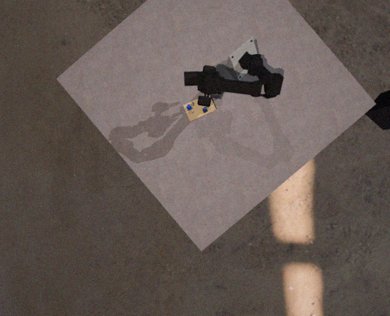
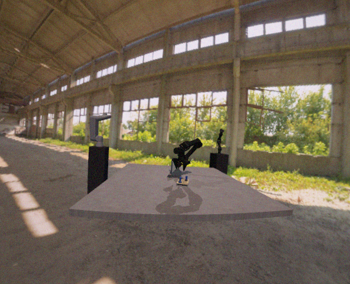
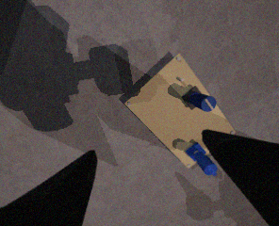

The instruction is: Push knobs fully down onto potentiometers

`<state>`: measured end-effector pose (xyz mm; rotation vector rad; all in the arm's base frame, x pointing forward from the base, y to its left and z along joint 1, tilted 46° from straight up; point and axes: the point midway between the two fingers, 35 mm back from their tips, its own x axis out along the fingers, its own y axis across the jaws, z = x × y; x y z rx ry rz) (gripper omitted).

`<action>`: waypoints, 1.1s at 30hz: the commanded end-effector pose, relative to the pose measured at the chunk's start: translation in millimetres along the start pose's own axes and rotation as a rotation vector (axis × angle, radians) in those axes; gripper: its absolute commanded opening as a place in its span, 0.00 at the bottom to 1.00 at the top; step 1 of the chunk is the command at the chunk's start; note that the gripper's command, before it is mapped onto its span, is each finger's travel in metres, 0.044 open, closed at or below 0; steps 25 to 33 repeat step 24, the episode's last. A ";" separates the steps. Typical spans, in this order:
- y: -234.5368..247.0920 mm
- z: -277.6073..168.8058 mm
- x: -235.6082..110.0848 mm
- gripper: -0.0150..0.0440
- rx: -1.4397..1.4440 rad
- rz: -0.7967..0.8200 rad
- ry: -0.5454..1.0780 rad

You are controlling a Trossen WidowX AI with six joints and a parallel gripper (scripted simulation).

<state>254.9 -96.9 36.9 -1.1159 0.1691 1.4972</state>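
A tan circuit board (image 1: 197, 113) (image 2: 182, 182) (image 3: 160, 110) stands on the grey table (image 1: 147, 61) near its middle. Two blue knobs stand on it: one (image 1: 189, 107) (image 2: 180, 179) (image 3: 201, 101) towards the board's far end in the wrist view, the other (image 1: 205, 109) (image 2: 186, 177) (image 3: 202, 160) at the near end beside my right finger. How far down each knob sits I cannot tell. My gripper (image 1: 204, 100) (image 2: 181, 167) (image 3: 149, 145) is open wide and empty. It hangs above the board's edge and touches nothing.
The arm's grey base plate (image 1: 246, 51) is bolted to the table behind the board. A black pedestal with a grey robot arm stands off the table's left side, and another pedestal (image 2: 219, 161) stands behind it. The arm's shadow falls across the table.
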 end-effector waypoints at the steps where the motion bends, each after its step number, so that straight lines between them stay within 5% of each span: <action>1: 29.2 36.4 1.2 1.00 -0.005 0.004 -0.011; 33: 47.7 61.1 4.9 1.00 -0.009 0.000 -0.016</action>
